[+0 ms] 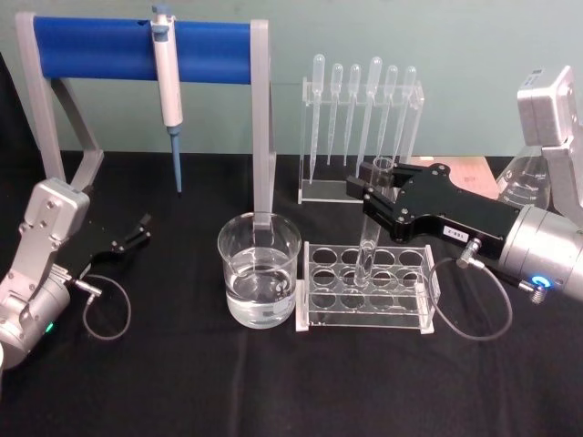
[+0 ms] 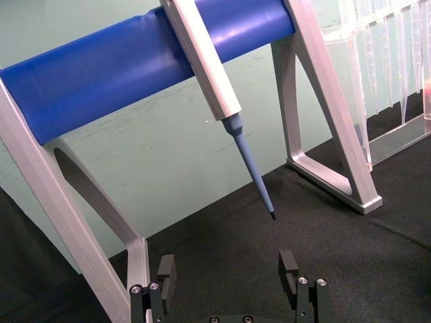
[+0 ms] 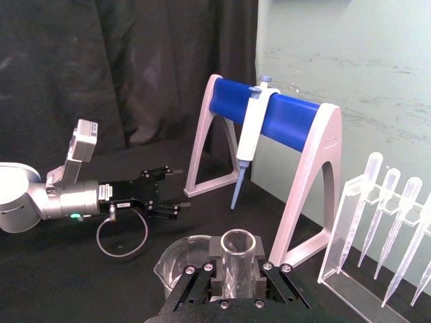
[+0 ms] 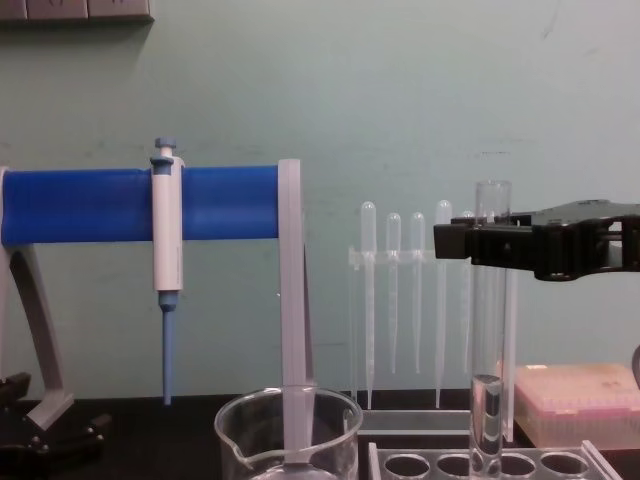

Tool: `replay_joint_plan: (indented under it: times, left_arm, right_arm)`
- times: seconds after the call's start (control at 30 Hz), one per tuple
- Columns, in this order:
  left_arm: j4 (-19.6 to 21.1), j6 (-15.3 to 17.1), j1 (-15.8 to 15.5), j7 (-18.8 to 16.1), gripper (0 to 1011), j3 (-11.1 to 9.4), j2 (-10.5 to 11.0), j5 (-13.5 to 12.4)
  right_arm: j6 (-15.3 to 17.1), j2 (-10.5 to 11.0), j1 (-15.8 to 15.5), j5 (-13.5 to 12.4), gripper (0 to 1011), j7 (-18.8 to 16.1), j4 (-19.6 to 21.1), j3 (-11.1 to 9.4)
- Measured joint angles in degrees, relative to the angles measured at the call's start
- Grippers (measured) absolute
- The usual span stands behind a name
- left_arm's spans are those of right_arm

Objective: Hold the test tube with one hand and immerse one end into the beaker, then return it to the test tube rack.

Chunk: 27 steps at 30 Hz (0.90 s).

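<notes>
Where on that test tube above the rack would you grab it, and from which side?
Probably its upper part, just below the rim, coming level from the robot's right. The test tube is held upright with its lower end above the rack, and the beaker crowds its left. The right gripper is shut there; the left gripper rests open far left.

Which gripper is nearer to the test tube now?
Right. The right gripper is closed around the test tube near its top. The left gripper is open far to the left, beyond the beaker.
</notes>
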<state>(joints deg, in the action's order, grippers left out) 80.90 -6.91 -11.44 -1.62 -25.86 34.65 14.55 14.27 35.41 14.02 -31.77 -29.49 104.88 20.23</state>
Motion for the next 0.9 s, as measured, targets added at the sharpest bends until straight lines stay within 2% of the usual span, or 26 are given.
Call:
replay_joint_plan:
  times: [0.9]
  left_arm:
    - [0.0, 0.0, 0.0, 0.0, 1000, 0.0, 0.0, 0.0]
  right_arm:
    - [0.0, 0.0, 0.0, 0.0, 226, 0.0, 0.0, 0.0]
